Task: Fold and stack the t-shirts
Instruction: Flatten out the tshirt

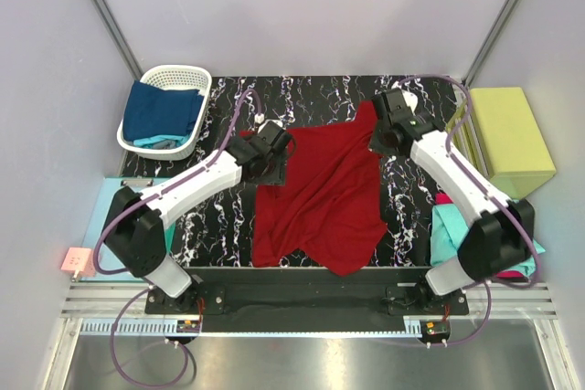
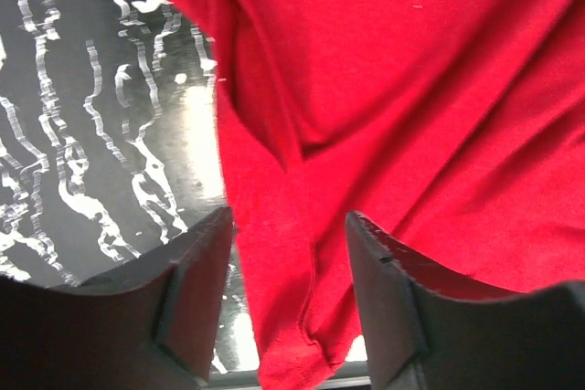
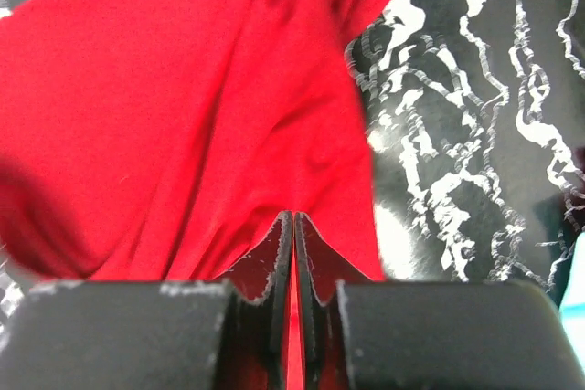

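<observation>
Black, white-veined table (image 1: 411,203), grey walls around. The dark red t-shirt (image 1: 320,198) lies mid-table, rumpled and creased, its near hem uneven, not yet folded. The left gripper (image 2: 291,230) stands parted astride the shirt's left edge. The right gripper (image 3: 293,226) is closed over the shirt near its right edge.

Bright, even light from overhead in the top view, with only faint, soft shadows under the arms and along the hem of the dark red t-shirt (image 1: 320,198). White glare on the glossy black marbled desk (image 2: 196,125) beside the cloth in the left wrist view, and again in the right wrist view. Left fingers (image 2: 196,294) dark and soft-edged at the bottom, right fingers (image 3: 265,280) clear-edged. Smeared, shadowed patch at the left edge of the right wrist view. Red strongly saturated in both close views.
</observation>
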`<state>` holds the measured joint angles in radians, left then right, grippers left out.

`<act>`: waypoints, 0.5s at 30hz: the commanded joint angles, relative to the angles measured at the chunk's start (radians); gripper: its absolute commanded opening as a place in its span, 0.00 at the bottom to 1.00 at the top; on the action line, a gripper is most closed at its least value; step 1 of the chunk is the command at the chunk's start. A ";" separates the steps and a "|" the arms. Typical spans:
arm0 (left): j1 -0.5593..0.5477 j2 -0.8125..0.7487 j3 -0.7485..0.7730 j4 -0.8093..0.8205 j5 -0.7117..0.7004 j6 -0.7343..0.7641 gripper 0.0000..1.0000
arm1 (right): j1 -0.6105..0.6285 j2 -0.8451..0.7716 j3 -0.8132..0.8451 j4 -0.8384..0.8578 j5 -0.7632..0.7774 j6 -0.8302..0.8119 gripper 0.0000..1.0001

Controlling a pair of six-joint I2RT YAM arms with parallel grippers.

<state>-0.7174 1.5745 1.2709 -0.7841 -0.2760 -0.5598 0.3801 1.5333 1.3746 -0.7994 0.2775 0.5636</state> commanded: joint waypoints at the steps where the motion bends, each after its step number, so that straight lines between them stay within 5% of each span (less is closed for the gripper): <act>1: -0.037 -0.070 -0.051 0.069 0.081 0.006 0.54 | 0.089 -0.130 -0.080 0.014 0.034 0.053 0.10; 7: -0.201 -0.215 -0.189 0.039 0.126 -0.011 0.55 | 0.161 -0.219 -0.213 -0.011 0.040 0.113 0.17; 15: -0.280 -0.320 -0.352 -0.026 0.178 -0.069 0.52 | 0.210 -0.268 -0.308 -0.006 0.037 0.136 0.18</act>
<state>-0.9821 1.2949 0.9676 -0.7807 -0.1413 -0.5865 0.5621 1.3121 1.0828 -0.8120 0.2806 0.6712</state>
